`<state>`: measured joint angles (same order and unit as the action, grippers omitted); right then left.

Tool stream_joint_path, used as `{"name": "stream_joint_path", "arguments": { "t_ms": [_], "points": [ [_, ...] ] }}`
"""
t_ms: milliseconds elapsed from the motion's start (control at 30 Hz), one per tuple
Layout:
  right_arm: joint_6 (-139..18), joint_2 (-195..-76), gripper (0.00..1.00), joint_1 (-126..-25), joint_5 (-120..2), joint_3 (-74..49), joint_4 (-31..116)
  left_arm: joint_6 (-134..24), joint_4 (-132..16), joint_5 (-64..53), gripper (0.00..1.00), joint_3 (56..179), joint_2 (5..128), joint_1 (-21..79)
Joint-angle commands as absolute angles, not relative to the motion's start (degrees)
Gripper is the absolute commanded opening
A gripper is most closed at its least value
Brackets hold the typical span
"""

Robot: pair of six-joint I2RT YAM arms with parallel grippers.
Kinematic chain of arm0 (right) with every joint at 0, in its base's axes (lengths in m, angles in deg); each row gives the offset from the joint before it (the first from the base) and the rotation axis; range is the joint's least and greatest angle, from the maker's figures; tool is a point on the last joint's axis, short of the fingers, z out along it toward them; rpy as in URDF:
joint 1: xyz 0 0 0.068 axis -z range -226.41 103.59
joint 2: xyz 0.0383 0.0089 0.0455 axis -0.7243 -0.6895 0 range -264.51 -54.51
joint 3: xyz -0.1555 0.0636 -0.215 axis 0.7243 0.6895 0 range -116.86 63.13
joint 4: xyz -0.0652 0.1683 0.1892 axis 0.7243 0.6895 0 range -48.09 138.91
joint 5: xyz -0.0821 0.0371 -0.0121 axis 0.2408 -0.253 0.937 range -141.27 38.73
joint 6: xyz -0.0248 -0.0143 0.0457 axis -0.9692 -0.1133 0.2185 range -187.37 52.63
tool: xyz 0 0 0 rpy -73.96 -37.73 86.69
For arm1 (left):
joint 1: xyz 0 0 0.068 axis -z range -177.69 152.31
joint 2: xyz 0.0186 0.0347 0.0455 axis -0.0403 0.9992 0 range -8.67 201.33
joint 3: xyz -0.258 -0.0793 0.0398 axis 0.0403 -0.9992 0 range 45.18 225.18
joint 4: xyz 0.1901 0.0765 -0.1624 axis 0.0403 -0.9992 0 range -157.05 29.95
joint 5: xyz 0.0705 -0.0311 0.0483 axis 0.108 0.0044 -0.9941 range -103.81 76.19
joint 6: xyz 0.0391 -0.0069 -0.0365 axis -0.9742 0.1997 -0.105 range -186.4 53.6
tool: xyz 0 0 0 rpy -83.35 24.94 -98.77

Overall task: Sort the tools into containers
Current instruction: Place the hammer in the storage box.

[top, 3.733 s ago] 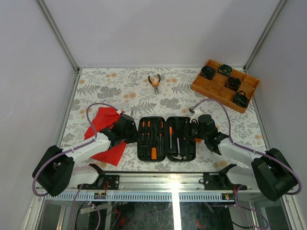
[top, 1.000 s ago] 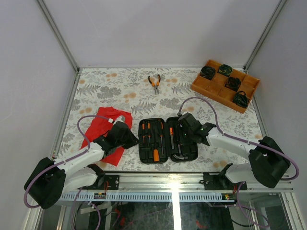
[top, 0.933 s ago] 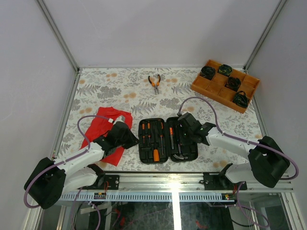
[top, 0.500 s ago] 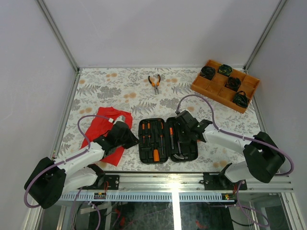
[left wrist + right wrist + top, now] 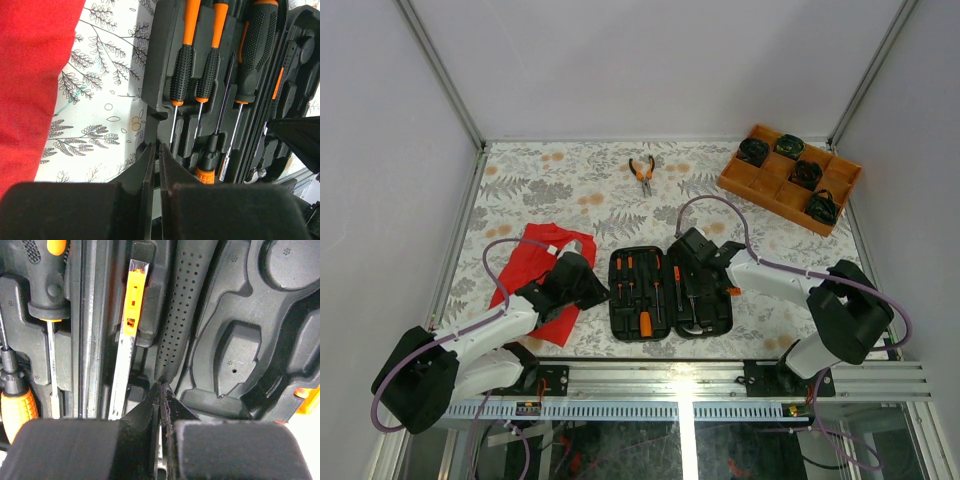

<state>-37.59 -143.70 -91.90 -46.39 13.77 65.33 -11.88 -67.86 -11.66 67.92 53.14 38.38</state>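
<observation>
The open tool case (image 5: 670,291) lies flat on the patterned table (image 5: 540,180), close to the near edge and between the two arms. The left gripper (image 5: 156,147) sits at the case's left rim with its fingers pressed together on nothing. Whether it touches the rim cannot be told. Just beyond its tips, three orange-and-black screwdrivers (image 5: 207,65) lie seated in their moulded slots. The red cloth (image 5: 535,262) lies to the left, partly under the left arm.

The right gripper (image 5: 161,390) hangs over the case's right half, its fingers also closed and empty. Its tips are right at the end of the black dotted handle of the hammer (image 5: 184,315), which lies in its slot. The right arm crosses above that half and hides part of it from overhead.

Further off, the orange-handled pliers (image 5: 641,171) lie alone on the table, well apart from the case. An orange tray (image 5: 775,204) of black round items sits at the far right.

Since half a second ago the right gripper has moved leftward and farther over the case. The left arm, the case and the pliers have not moved.
</observation>
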Motion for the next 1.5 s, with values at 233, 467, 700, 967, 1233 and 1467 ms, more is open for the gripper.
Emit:
{"name": "stream_joint_path", "arguments": {
  "t_ms": [233, 467, 700, 967, 1233, 1467],
  "points": [
    [-38.5, -138.6, 0.17, -94.9, -47.0, 16.6, 61.5, -13.4, -72.1, -13.0, 0.02, 68.8, 52.8, 39.6],
    [-41.8, -124.2, 0.35, -94.9, -40.5, 16.8, 55.5, -16.1, -75.4, -15.1, 0.26, 71.9, 48.8, 39.6],
    [-44.8, -121.9, 0.60, -94.4, -32.2, 14.7, 50.0, -21.2, -82.5, -18.4, 0.40, 81.0, 47.4, 39.6],
    [-47.9, -137.7, 0.73, -89.2, -34.1, 2.2, 45.1, -34.4, -90.0, -15.0, 0.60, 94.5, 48.2, 38.6],
    [-49.6, -158.9, 0.75, -82.4, -43.4, -15.8, 44.8, -40.1, -91.4, -11.2, 0.77, 96.1, 46.1, 30.3],
    [-53.9, -176.4, 0.76, -81.0, -43.8, -35.0, 50.2, -41.4, -93.2, -11.7, 0.76, 94.6, 44.5, 25.5]
  ]
}}
